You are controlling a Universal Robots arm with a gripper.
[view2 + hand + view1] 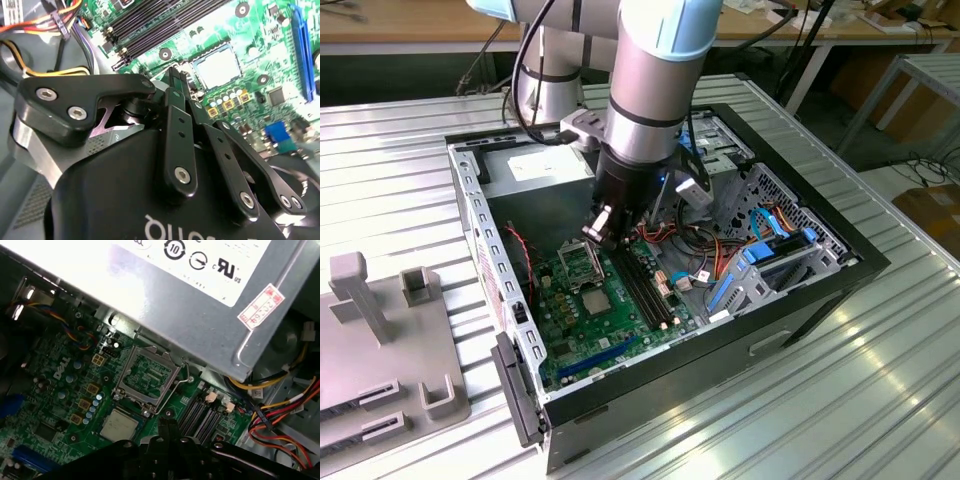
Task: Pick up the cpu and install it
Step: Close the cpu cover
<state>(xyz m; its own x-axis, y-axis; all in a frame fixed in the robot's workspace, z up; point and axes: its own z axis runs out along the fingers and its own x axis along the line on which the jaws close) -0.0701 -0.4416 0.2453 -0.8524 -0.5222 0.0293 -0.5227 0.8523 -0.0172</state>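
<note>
A ribbed metal table [410,160] carried an open black case [720,352], walled on every side, its top free. Inside lay a green board [575,335]. The gripper [603,236], jaws closed on nothing, hung beside the metal-framed socket [147,375]. The flat, silvery cpu [118,424] lay just beside that frame.

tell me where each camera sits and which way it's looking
Exterior view: off the arm, above, looking down into the open computer case; the arm and jaws hang over the motherboard.
First wrist view: rides the arm, facing the socket and the power supply; black jaws parts show.
Second wrist view: rides the arm, looking past the jaws' black links to the memory slots.
Shared: all three show the cpu lying on the motherboard.
</note>
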